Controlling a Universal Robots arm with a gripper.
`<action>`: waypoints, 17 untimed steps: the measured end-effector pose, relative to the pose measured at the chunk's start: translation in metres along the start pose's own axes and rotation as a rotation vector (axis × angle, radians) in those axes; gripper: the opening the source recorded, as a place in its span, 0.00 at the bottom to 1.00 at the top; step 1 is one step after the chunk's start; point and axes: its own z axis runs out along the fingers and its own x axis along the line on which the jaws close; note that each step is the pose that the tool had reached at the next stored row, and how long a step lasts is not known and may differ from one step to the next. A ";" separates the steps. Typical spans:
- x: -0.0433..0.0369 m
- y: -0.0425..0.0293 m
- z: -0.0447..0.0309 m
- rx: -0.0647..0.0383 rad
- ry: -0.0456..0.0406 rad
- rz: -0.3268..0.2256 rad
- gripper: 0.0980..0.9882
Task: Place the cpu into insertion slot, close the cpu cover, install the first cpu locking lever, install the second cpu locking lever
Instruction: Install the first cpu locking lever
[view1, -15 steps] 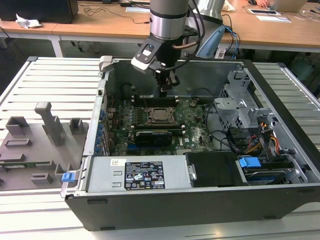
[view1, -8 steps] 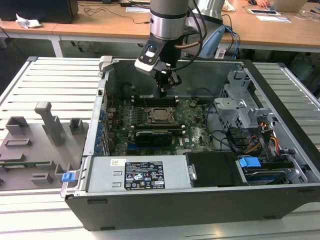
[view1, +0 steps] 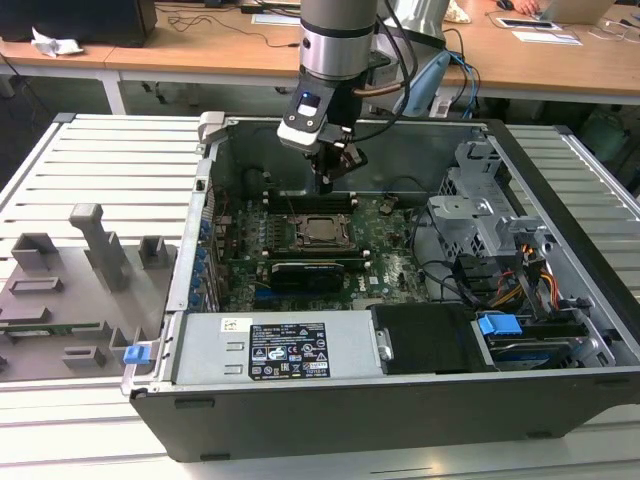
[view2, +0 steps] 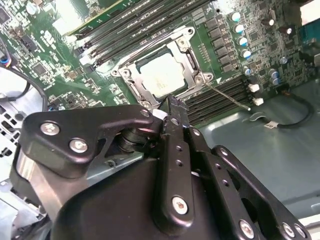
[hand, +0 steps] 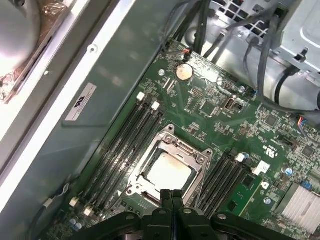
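Note:
The cpu (view1: 321, 231) lies flat in the insertion slot (view1: 300, 222) on the green motherboard, silvery top up. In both wrist views the cpu (view2: 161, 75) (hand: 169, 173) shows through the window of the cpu cover (view2: 194, 64) (hand: 175, 146), which lies down over it. A thin silver locking lever (view2: 227, 96) sticks out from one corner of the socket. My gripper (view1: 328, 183) hangs above the socket's far edge, fingers shut with nothing between them (hand: 172, 196); its tip (view2: 173, 105) is in the air, clear of the cover.
Long black memory slots (hand: 127, 142) flank the socket on both sides. The open computer case (view1: 560, 190) has a drive cage (view1: 480, 215), cables and a power supply (view1: 285, 350). A grey fixture plate (view1: 70, 290) lies to the exterior view's left.

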 end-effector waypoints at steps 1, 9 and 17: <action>0.0000 0.0000 0.0000 0.000 0.0004 -0.015 0.01; 0.0000 0.0000 0.0000 0.002 0.0029 -0.105 0.01; 0.0000 0.0000 0.0000 0.003 0.0054 -0.194 0.01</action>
